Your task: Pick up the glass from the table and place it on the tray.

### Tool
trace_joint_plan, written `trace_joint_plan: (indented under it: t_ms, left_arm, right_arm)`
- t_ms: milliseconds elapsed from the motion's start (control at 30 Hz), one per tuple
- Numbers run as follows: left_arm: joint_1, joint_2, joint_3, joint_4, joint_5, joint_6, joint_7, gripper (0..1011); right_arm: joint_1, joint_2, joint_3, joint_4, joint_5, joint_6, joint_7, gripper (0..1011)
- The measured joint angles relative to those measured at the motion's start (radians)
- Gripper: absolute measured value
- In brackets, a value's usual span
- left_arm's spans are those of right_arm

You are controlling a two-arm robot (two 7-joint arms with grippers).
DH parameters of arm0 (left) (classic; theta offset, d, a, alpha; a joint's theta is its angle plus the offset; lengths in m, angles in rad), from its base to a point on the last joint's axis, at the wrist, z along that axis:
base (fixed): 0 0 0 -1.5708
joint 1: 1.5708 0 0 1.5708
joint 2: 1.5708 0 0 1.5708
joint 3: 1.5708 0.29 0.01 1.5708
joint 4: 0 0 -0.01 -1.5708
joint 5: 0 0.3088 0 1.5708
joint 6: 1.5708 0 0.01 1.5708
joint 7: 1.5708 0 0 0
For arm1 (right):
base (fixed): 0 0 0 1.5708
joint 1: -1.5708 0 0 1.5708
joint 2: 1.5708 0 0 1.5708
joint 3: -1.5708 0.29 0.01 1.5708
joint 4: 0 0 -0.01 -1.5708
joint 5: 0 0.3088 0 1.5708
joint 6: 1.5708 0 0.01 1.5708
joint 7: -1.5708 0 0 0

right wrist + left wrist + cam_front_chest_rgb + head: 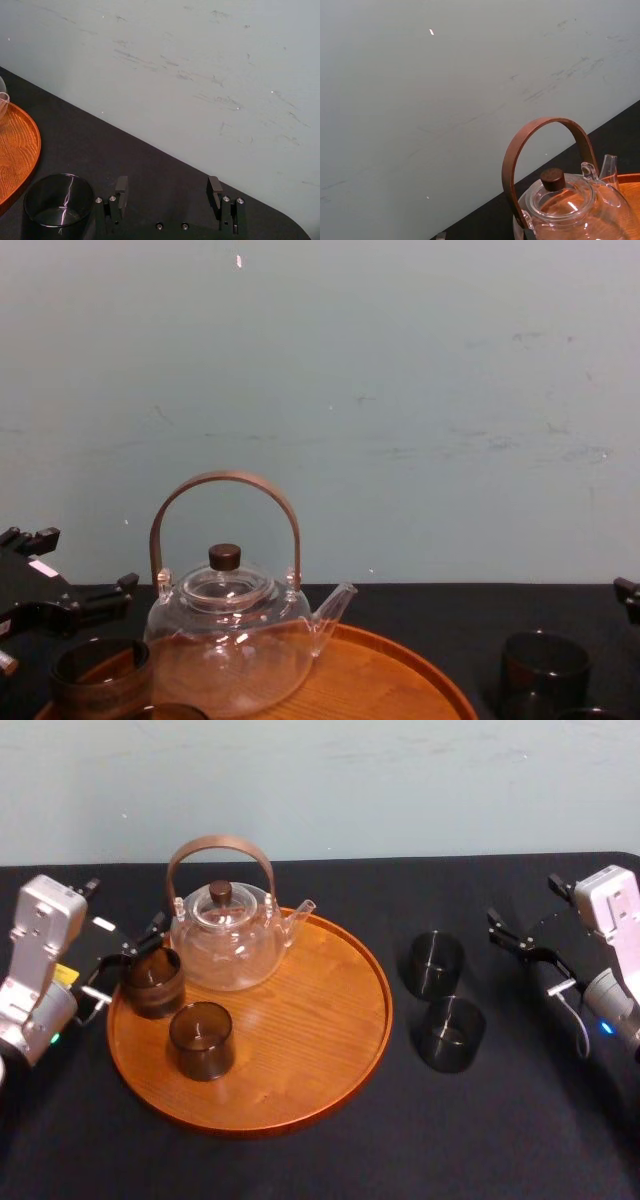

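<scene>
Two tumblers on the tray, and I judge the right-hand pick comes next.
My left gripper [128,960] is spread open at the left rim of the large round orange-brown wooden tray [340,1050], just beside a dark smoked-glass tumbler [152,982] standing on it. A second tumbler [202,1040] sits nearer, and the clear glass teapot with a bent wooden handle [228,935] sits behind. The far table tumbler [435,963] and the near table tumbler [452,1033] stand right of the tray. My right gripper [167,186] is wide open and empty, to their right. I'd reach left, straddle one tumbler, close gently and lift it clear of its neighbour.
</scene>
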Motion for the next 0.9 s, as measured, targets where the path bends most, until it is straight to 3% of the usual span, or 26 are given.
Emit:
trace_joint_plan:
  t_ms: [900]
  left_arm:
    - [0.000, 0.000, 0.000, 0.000, 0.000, 0.000, 0.000, 1001]
  right_arm:
    - [0.000, 0.000, 0.000, 0.000, 0.000, 0.000, 0.000, 1002]
